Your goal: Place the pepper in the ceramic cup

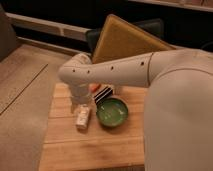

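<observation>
The pepper shows as a small orange-red bit on the wooden table, just behind my wrist and beside a black-and-white striped block. My gripper points down at the table's left part, mostly hidden by my white arm. A small white object lies right below the gripper; I cannot tell whether it is the ceramic cup. The pepper is apart from the gripper, to its upper right.
A green bowl stands on the table right of the gripper. A tan padded board leans behind the table against a dark chair. The floor lies to the left. My body fills the right side.
</observation>
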You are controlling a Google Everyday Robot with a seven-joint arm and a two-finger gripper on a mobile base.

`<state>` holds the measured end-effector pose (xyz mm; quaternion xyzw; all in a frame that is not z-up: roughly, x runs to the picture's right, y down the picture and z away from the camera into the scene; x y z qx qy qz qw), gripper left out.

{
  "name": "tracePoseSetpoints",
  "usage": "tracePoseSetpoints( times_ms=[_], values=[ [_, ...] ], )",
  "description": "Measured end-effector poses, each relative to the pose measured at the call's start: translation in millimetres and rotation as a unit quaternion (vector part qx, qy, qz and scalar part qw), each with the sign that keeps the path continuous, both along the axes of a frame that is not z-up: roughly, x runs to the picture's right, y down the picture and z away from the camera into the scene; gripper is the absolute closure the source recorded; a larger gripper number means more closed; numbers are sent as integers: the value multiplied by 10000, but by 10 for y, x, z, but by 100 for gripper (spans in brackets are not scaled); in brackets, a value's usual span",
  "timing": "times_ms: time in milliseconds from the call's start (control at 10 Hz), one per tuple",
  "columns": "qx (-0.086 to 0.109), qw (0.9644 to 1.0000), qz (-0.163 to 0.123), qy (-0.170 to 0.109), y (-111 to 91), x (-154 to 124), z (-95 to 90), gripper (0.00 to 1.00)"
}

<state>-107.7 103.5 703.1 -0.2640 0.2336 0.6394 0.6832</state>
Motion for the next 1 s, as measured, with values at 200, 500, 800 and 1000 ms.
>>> tracePoseSetpoints(
  times_ms=[200, 500, 800, 1000],
  values=[
    [0, 10000, 1, 1, -1, 1, 0, 35],
    [1, 10000, 0, 1, 0, 1, 0, 35],
    [353, 9993, 74, 15, -188, -63, 36, 35],
    [1110, 9926, 500, 34, -691, -115, 144, 35]
  ],
)
